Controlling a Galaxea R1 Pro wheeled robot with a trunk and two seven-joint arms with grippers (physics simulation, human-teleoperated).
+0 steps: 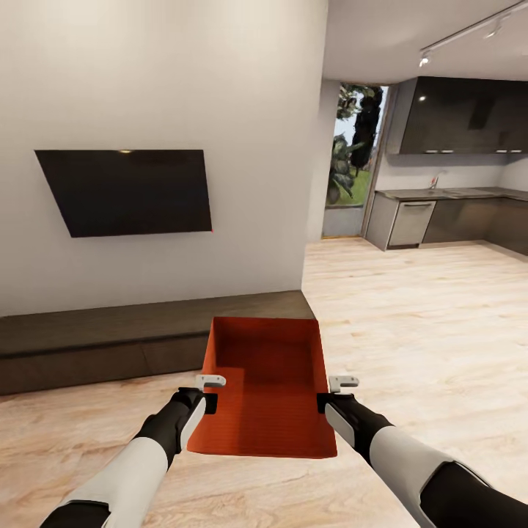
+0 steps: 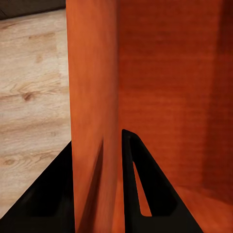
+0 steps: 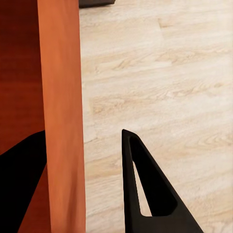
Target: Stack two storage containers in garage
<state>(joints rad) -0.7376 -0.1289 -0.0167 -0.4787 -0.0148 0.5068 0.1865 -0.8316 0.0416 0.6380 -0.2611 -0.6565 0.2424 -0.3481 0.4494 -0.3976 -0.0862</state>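
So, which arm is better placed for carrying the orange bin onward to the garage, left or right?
Neither alone. The left gripper pinches one side wall of the storage container, a finger inside; the right gripper straddles the opposite wall. Both should probably carry together.

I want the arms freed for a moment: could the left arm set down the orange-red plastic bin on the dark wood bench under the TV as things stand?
Probably yes. The orange-red plastic bin hangs just short of the dark wood bench, whose top looks bare, but the right gripper grips the opposite wall, so both must move together.
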